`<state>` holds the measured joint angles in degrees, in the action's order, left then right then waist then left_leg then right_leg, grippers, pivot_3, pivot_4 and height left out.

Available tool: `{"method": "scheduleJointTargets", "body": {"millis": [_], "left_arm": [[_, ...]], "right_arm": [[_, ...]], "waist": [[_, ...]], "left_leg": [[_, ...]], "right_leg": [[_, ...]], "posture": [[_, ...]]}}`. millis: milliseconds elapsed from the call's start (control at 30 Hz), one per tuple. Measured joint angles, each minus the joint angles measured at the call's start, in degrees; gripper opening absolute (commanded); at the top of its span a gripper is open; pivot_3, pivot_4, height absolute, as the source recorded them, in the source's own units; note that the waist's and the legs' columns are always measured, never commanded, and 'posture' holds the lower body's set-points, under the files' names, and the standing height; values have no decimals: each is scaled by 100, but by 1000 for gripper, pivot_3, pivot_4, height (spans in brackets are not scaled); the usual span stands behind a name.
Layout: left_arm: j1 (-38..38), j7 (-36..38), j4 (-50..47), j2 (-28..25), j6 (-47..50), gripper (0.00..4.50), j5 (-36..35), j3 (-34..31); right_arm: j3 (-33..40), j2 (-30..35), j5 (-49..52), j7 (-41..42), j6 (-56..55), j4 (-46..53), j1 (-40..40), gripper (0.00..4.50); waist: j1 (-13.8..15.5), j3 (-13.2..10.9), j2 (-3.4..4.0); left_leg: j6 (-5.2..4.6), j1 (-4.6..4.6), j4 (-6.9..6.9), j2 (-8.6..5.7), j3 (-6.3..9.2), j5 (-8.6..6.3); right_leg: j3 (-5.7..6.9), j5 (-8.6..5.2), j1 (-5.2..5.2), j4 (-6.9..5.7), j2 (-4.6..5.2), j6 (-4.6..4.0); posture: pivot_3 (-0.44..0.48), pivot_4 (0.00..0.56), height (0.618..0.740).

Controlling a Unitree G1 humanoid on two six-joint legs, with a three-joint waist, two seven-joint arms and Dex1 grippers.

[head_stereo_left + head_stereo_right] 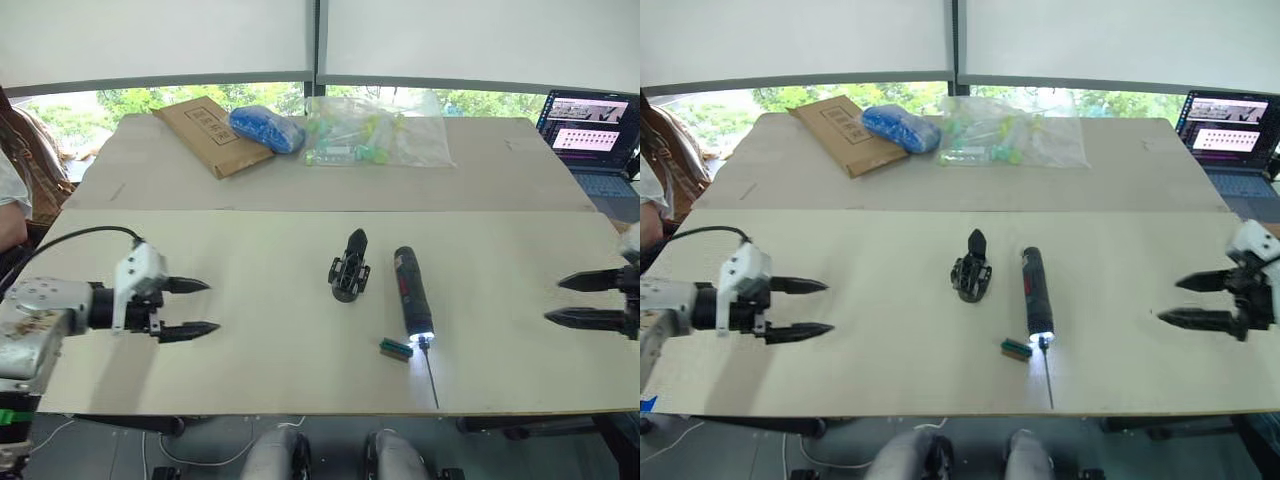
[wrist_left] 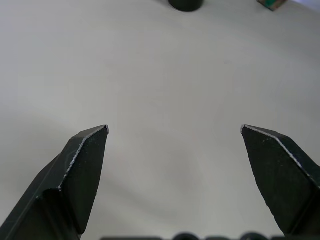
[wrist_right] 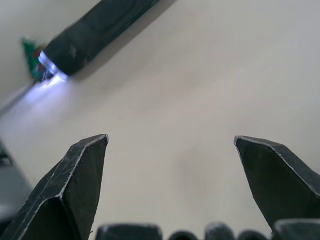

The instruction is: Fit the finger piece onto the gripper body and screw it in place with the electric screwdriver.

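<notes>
Nearest, spread and empty on either flank: left gripper, right gripper, likely poised to reach inward. Between them, electric screwdriver flat, tip lit, small green block beside it; gripper body just left. Finger piece unidentifiable. Farther back, laptop.

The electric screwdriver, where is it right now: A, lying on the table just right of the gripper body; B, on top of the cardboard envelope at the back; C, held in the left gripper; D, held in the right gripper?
A: the electric screwdriver lies flat on the table, its tip light on, just right of the gripper body, while the left gripper and right gripper are both open and empty.
</notes>
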<state>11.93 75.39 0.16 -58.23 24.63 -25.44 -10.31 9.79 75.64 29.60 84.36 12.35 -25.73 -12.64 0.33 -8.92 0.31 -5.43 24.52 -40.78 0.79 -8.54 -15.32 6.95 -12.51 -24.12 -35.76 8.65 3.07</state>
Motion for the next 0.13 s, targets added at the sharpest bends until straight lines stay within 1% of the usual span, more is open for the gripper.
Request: {"method": "scheduleJointTargets", "body": {"millis": [67,133], "left_arm": [[115,54,140,0,-71,4500,7,10],[223,148,198,8,-87,4500,9,78]], "right_arm": [[81,-199,-110,139,-360,-304,-84,4466],[80,-390,-186,181,-494,-515,-279,4466]], "waist": [[-12,0,-1],[-33,-1,1]], "left_leg": [[2,-3,0,0,0,-1],[2,-2,1,0,1,0]], "right_leg": [[-4,8,-1,-2,1,-14],[-10,14,-6,-10,5,-28]], "posture": [[0,150,732],[0,150,732]]}}
